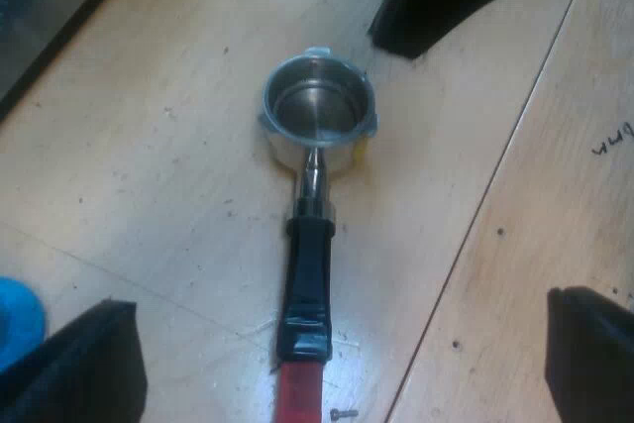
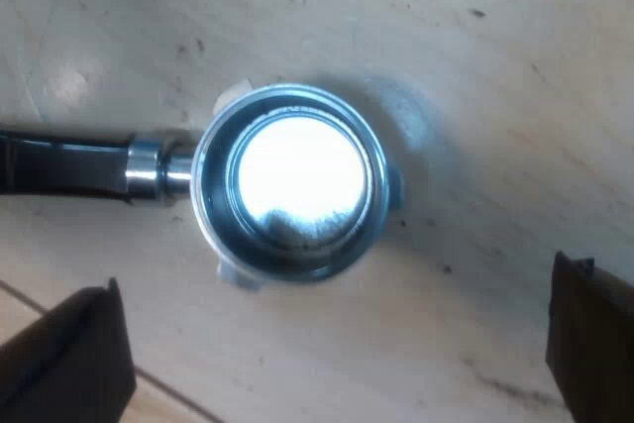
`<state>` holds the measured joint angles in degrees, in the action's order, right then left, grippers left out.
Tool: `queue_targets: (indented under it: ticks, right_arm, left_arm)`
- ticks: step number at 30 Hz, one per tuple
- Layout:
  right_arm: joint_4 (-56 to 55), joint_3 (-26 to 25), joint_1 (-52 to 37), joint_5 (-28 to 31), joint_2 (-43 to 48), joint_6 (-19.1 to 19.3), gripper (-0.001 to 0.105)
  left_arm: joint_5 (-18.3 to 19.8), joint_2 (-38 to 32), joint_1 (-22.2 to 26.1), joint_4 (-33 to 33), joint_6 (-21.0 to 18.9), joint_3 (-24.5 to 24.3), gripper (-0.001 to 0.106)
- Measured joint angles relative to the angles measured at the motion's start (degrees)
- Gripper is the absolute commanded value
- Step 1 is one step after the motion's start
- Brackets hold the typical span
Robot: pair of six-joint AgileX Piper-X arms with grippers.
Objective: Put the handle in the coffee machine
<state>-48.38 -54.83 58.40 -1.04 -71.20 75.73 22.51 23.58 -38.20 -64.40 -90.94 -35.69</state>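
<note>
Left gripper (image 1: 337,359), right gripper (image 2: 332,344): both spread wide, empty, over holder (image 1: 317,116) lying loose on table (image 1: 149,175); grasping, insertion outstanding.

**Left gripper** (image 1: 337,304): two fingers (image 1: 84,364), black throughout, matte finish. Each is broad and blocky, with a top edge that slopes toward the inner tip.

**Right gripper** (image 2: 335,279): two fingers (image 2: 69,354), likewise black and matte. One presents a slab-like face with a slanted top edge. The other is squarer, with a small stepped notch at its upper corner and a faintly paler line down its inner edge.

Surface detail on all four fingers is too dark to determine.
</note>
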Motion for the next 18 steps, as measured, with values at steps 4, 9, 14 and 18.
queue_targets:
  ticks: [4,9,14,18]
  right_arm:
    - [3.2,0.0,0.0,-2.0,-3.8,1.6,0.086]
    - [5.6,0.0,0.0,-2.2,-8.0,1.9,0.086]
    - [7.4,0.0,0.0,-2.6,-10.9,1.9,0.086]
    - [10.0,-0.1,0.0,-2.5,-13.4,1.9,0.086]
  left_arm:
    - [0.1,0.0,0.0,0.8,0.0,0.0,0.083]
    - [0.1,0.0,0.0,1.4,0.0,0.0,0.083]
    - [0.1,0.0,0.0,1.5,0.0,0.0,0.083]
    - [0.1,0.0,0.0,1.5,0.0,0.0,0.083]
